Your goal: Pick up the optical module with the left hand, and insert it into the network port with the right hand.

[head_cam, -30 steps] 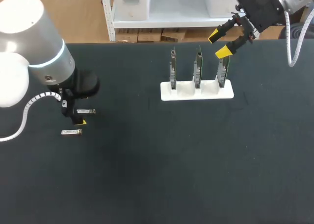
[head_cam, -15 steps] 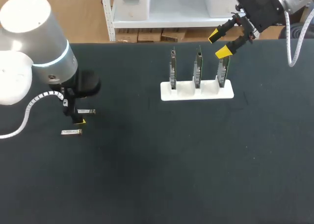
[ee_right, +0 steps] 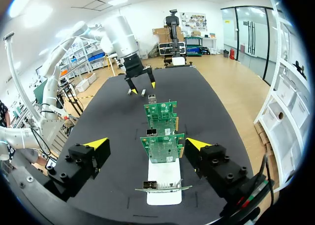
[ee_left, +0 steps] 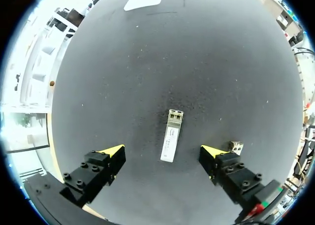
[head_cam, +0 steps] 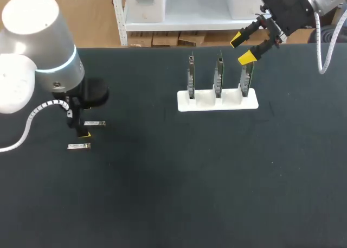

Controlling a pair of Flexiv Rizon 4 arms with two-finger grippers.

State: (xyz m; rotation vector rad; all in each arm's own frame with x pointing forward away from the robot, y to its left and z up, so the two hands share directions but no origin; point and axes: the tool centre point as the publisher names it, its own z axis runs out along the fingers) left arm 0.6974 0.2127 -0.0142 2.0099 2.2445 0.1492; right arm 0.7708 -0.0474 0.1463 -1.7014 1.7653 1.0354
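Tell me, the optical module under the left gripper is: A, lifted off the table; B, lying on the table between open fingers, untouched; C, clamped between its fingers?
B: the optical module lies flat on the table between the left gripper's spread fingers, touching neither.

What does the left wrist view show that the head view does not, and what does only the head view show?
Only the left wrist view: one optical module lies flat between the open fingers of the left gripper, touching neither; a second module lies beside one finger.
Only the head view: the right gripper, open, near the three upright circuit boards.
Both: the black table, the two modules, the left gripper and the white holder, though the wrist view shows only its edge.
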